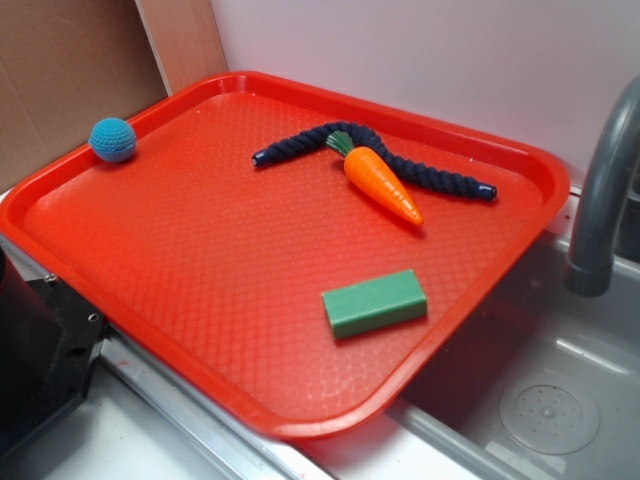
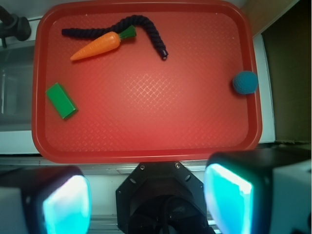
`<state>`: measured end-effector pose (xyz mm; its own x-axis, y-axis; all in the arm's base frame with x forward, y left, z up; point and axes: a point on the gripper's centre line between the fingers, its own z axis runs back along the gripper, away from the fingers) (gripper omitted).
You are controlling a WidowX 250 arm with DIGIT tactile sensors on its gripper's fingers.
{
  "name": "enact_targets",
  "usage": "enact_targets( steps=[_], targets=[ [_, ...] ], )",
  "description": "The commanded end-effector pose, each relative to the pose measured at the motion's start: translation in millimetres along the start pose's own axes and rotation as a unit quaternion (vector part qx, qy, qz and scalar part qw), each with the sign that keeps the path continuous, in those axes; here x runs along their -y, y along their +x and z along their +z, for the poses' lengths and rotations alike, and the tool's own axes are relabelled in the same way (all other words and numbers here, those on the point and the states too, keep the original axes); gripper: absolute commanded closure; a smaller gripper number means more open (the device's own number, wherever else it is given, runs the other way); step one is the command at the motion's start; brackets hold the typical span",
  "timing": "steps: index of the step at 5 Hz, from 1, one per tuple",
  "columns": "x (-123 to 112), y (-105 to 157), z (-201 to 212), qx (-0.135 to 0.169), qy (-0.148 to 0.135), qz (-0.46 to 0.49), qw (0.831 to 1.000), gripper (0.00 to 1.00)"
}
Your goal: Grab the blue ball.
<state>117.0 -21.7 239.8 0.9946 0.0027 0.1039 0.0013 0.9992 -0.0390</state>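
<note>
Teal pincer spread, above tray edge

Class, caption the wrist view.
Open gripper hangs off the red tray; blue ball sits against its rim.

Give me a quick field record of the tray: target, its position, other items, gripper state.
target: blue ball
target position: against the tray's raised rim, at one short edge, apart from the other items
tray: red tray, partly overhanging the sink
other items: orange carrot lying across the dark navy rope; green block alone near the opposite end
gripper: gripper open, nothing between the fingers, off the tray's long edge
contact with target: none
</note>
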Motion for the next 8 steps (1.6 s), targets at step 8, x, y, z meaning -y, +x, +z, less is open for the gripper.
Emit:
enact_targets(
  steps=[8],
  targets=[
    [-186.9,72.7,-167.3,0.125,0.088,0.51,0.846,0.0]
  ],
)
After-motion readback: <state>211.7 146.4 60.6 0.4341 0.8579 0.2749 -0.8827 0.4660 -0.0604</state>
